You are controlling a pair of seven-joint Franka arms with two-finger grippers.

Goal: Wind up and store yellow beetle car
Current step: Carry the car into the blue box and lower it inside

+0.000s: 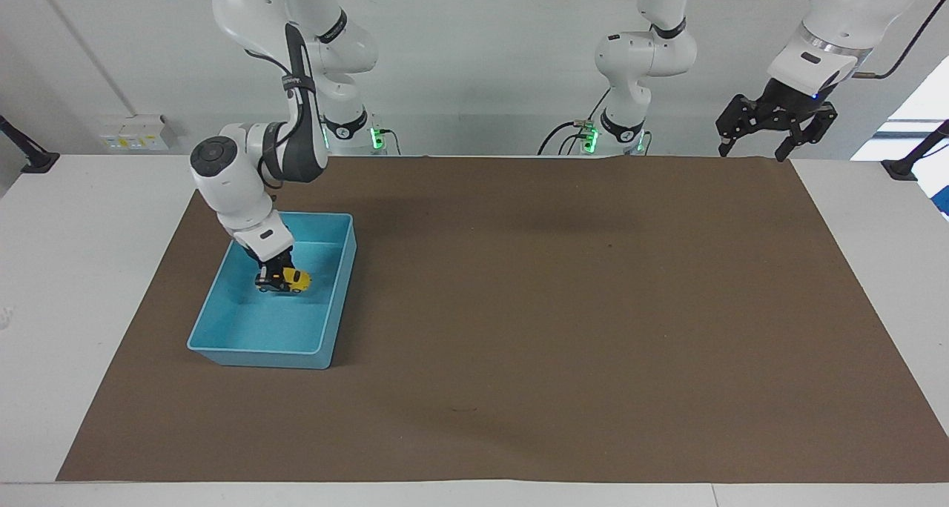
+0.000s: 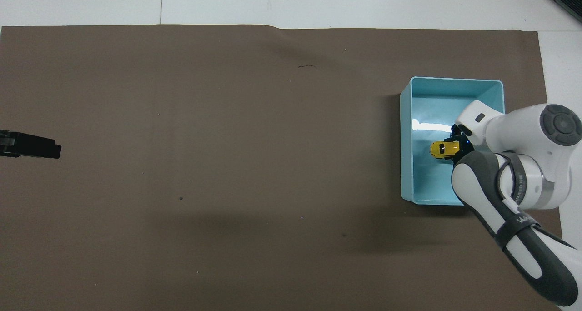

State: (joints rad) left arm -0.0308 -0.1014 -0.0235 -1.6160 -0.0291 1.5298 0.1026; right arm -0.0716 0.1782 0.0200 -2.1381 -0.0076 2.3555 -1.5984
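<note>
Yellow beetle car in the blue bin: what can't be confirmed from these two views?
- Yellow beetle car: its end toward the right gripper is covered by that gripper in both views, and any winding key is too small to see.
- Contact with the floor of the blue bin: neither view shows whether the wheels rest on it.
- Left gripper: the overhead view's edge cuts it off, leaving only a dark tip.

The light-blue rectangular plastic bin (image 1: 337,299) looks smooth and glossy (a bright glare streak lies on its floor). The brown paper-like sheet (image 1: 563,307) is matt and faintly creased, over a smooth white desk (image 1: 81,225). The small yellow toy car (image 1: 295,277) shines like plastic.
</note>
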